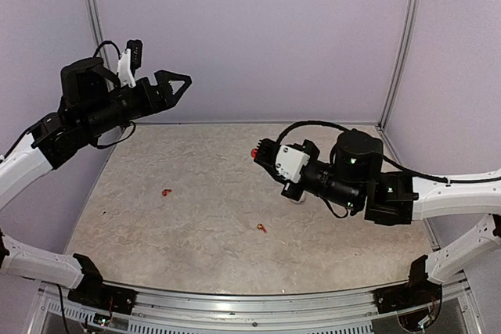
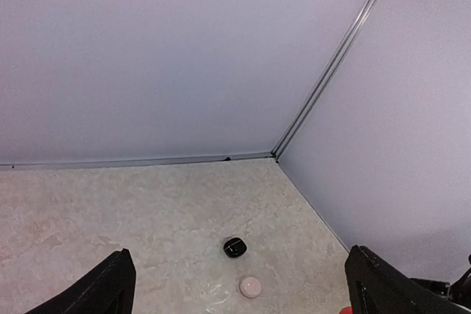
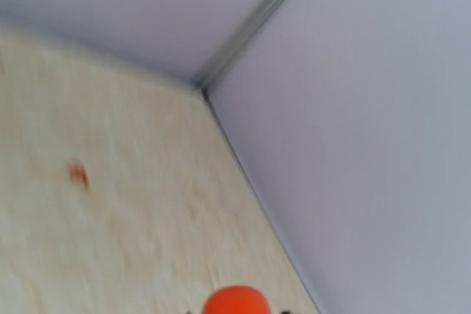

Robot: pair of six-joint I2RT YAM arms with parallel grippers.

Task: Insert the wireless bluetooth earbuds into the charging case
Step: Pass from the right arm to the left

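Two tiny red-orange earbuds lie on the table, one at the left (image 1: 166, 192) and one nearer the front (image 1: 261, 228). One shows blurred in the right wrist view (image 3: 78, 174). My right gripper (image 1: 260, 152) hangs above the table's middle, shut on a round red-orange charging case (image 3: 235, 302), which also shows in the top view (image 1: 255, 152). My left gripper (image 1: 178, 84) is raised high at the back left, open and empty, fingers (image 2: 110, 284) wide apart. A black case (image 2: 234, 248) and a pale round case (image 2: 250, 286) lie closed on the table far below it.
Pale walls enclose the table on three sides, with a corner post (image 1: 395, 44) at the back right. In the top view the pale case (image 1: 297, 198) peeks out under my right arm, which hides the black case.
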